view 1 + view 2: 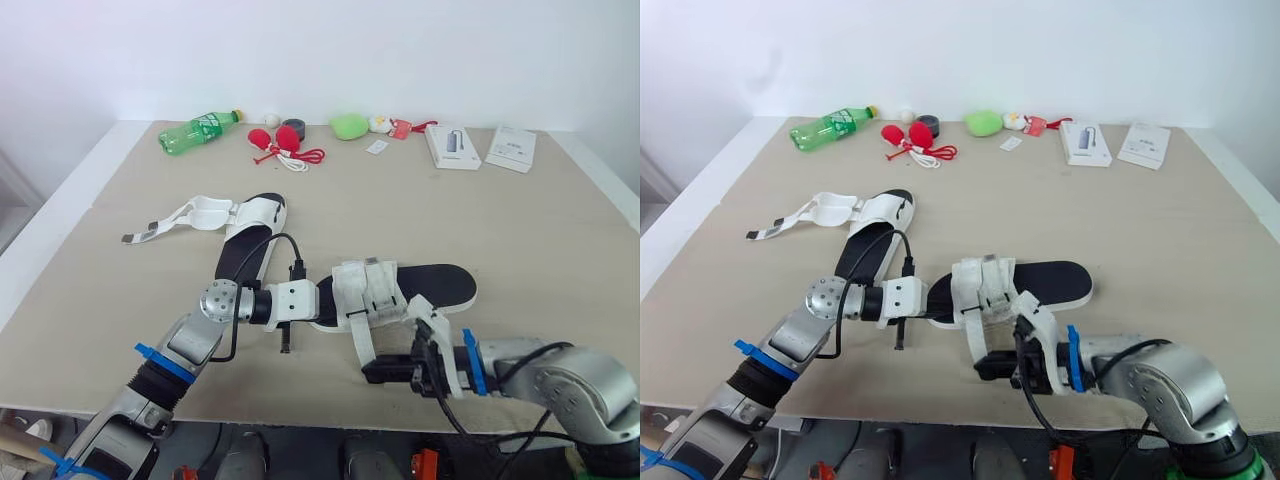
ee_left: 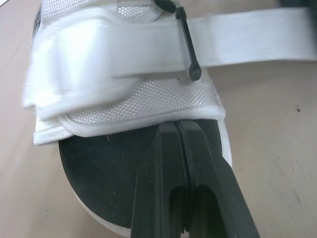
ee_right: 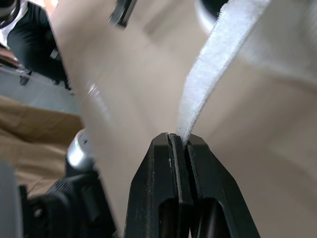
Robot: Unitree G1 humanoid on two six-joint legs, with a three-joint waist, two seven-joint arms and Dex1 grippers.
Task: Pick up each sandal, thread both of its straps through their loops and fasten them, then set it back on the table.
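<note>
my left end effector (image 2: 177, 125) is clamped shut on the near sandal (image 1: 440, 285). the right end effector (image 3: 179, 138) pinches its strap (image 3: 210, 69), already through the loop (image 2: 188, 49). next i'd fold it back and press.

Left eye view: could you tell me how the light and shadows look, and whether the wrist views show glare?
Left eye view: soft, even light, with faint shadow beneath the near sandal. Left wrist view: its white strap is very bright, near glare.
</note>
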